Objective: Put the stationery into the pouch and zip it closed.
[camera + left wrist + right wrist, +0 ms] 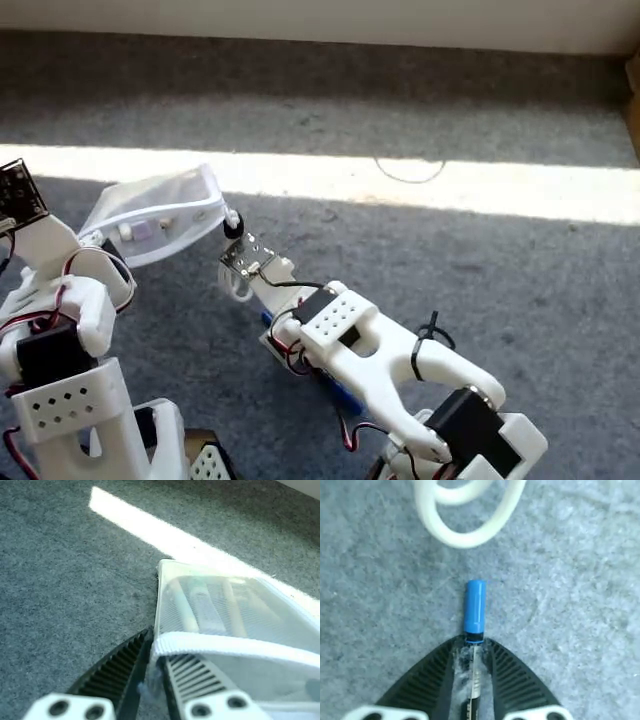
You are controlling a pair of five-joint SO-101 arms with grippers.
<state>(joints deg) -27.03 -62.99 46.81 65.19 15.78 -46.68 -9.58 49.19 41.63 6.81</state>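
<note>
A white mesh pouch hangs at the left over the carpet, with several pens and small pieces showing through its side. My left gripper is shut on the pouch's white fabric band. A pen with a blue cap points forward out of my right gripper, which is shut on its clear barrel just above the carpet. In the high view the pen's blue cap peeks out under the right arm, a short way to the right of and nearer than the pouch.
Grey carpet covers the floor, crossed by a bright sunlit strip. A white cable loop lies just ahead of the pen tip. A thin wire rests on the sunlit strip. Pale skirting runs along the far edge.
</note>
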